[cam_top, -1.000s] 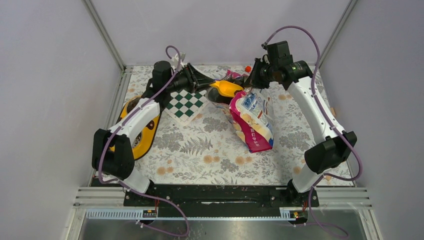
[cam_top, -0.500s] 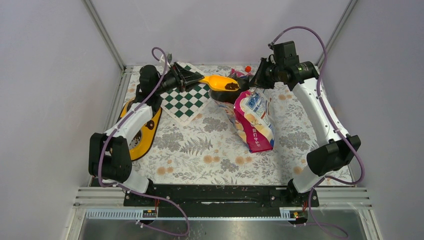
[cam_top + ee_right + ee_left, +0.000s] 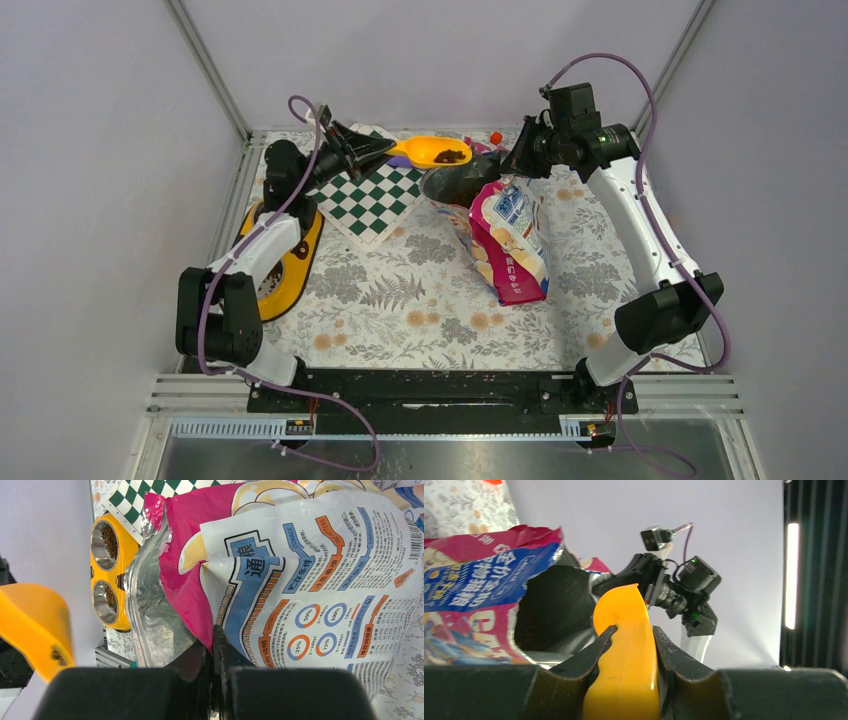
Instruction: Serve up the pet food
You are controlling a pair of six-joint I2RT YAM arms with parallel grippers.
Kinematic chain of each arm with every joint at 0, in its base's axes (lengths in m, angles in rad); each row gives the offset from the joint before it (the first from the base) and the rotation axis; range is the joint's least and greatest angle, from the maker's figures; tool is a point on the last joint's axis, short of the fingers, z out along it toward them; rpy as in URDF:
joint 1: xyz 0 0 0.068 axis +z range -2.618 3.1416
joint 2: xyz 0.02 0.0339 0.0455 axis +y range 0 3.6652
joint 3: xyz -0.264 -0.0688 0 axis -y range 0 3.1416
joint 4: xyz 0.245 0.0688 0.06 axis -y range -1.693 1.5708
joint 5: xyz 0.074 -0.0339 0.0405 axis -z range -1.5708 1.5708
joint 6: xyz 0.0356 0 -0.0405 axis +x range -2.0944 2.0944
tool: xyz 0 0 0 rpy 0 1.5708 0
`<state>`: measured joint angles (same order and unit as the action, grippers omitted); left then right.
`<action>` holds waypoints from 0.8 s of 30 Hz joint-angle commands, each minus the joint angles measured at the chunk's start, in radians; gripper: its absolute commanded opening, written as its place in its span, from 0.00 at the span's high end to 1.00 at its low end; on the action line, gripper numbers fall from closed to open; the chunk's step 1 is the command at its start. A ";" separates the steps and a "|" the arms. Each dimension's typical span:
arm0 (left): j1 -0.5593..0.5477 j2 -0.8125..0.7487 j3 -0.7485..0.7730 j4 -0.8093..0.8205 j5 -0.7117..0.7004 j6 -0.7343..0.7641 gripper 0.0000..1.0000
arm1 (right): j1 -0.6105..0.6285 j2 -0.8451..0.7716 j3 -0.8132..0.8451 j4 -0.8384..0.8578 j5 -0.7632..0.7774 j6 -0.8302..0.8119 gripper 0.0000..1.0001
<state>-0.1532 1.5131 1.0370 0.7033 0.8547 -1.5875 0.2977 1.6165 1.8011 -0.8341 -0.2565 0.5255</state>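
– Lying where, the pet food bag (image 3: 512, 250)?
– Right of centre, its far mouth pinched in the tightly closed right gripper (image 3: 512, 170).
– And the left gripper (image 3: 383, 150)?
– Farther back, left, clamping the handle of the orange scoop (image 3: 430, 152); kibble (image 3: 452, 156) sits inside.

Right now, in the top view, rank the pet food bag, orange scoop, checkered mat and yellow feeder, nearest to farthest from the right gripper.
1. Pet food bag, pinched in the right gripper.
2. Orange scoop, just left of it.
3. Checkered mat, farther left.
4. Yellow double-bowl feeder, at the far left.
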 commanded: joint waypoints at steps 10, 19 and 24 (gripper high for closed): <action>0.036 -0.196 0.044 -0.129 -0.131 0.102 1.00 | -0.006 -0.076 0.029 0.124 -0.058 0.033 1.00; 0.194 -0.432 -0.062 -0.303 -0.368 0.144 1.00 | -0.008 -0.079 0.030 0.124 -0.051 0.019 1.00; 0.279 -0.560 -0.123 -0.409 -0.477 0.150 1.00 | -0.009 -0.076 0.034 0.124 -0.050 0.012 1.00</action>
<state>0.0830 1.0332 0.9443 0.3687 0.5171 -1.4559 0.2939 1.6161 1.8011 -0.8345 -0.2562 0.5247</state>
